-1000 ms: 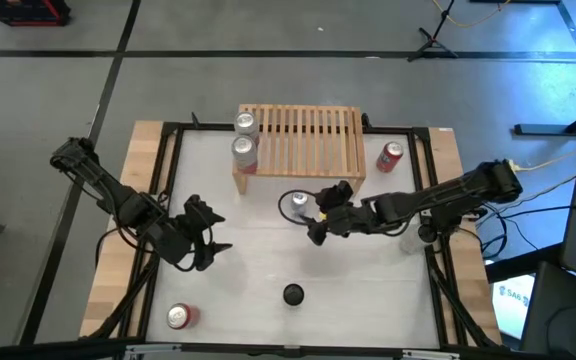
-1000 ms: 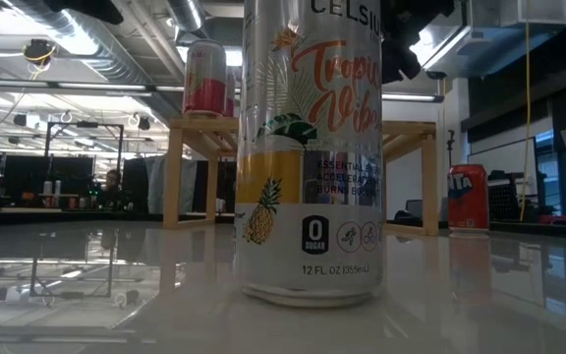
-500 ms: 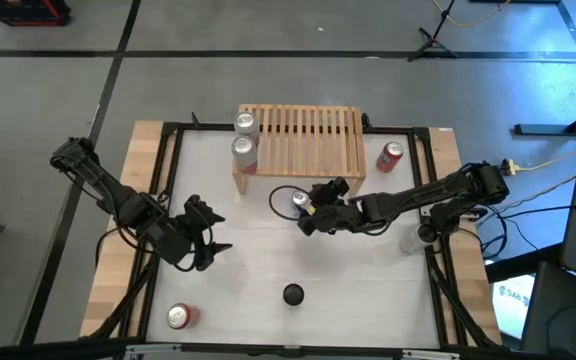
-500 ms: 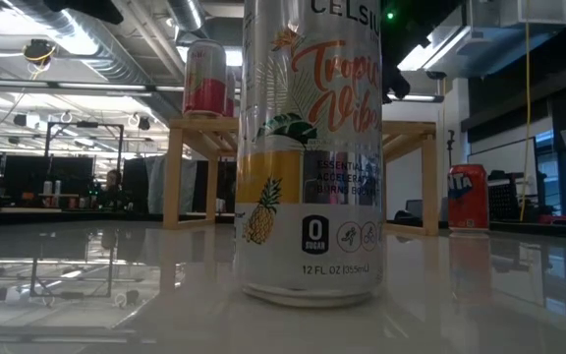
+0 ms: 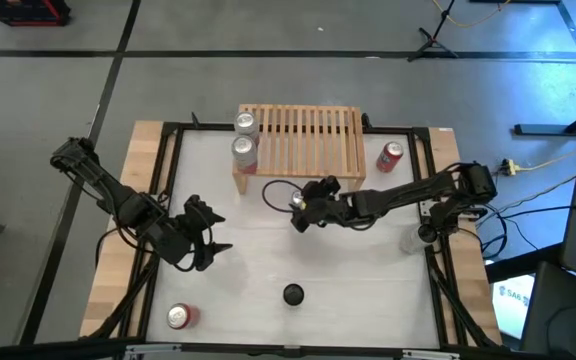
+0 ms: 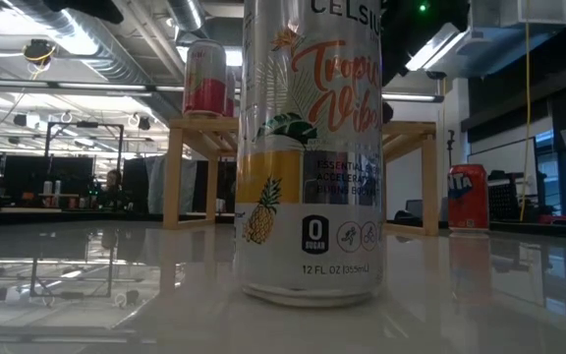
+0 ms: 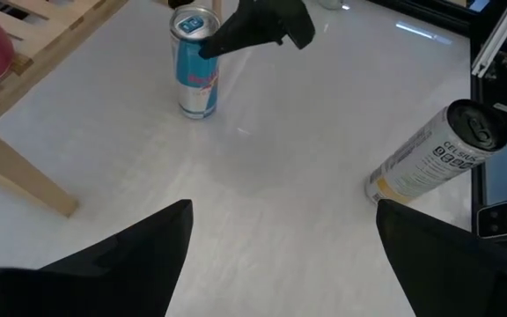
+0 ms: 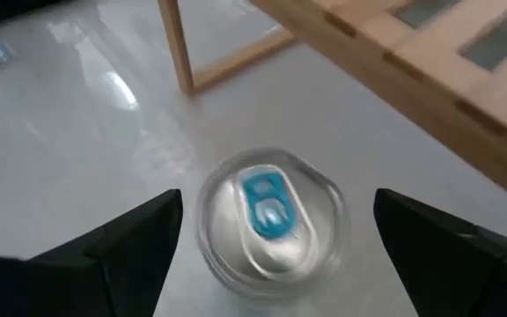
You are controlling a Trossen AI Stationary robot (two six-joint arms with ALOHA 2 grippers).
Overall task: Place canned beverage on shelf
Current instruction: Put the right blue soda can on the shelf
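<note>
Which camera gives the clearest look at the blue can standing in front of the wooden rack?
The left wrist view: the blue can shows whole, upright. The right wrist view shows only its lid; the high view shows it tiny beside the right pincer; the low view hides it.

The shelf (image 5: pixel 300 146) stands at the far middle of the table (image 5: pixel 258 262). Two cans (image 5: pixel 244 137) stand on its left end, one behind the other. Right of the shelf, on the table, stands another can (image 5: pixel 390 156). Just before the shelf's near edge stands the slim can (image 5: pixel 297 201), with the right gripper (image 5: pixel 304 207) directly above it, fingers spread to either side. At the near middle stands the tall can (image 5: pixel 293 294). A sixth can (image 5: pixel 179 317) sits at the near left corner. The left gripper (image 5: pixel 208 240) hangs left of centre, open, well apart from every can.
</note>
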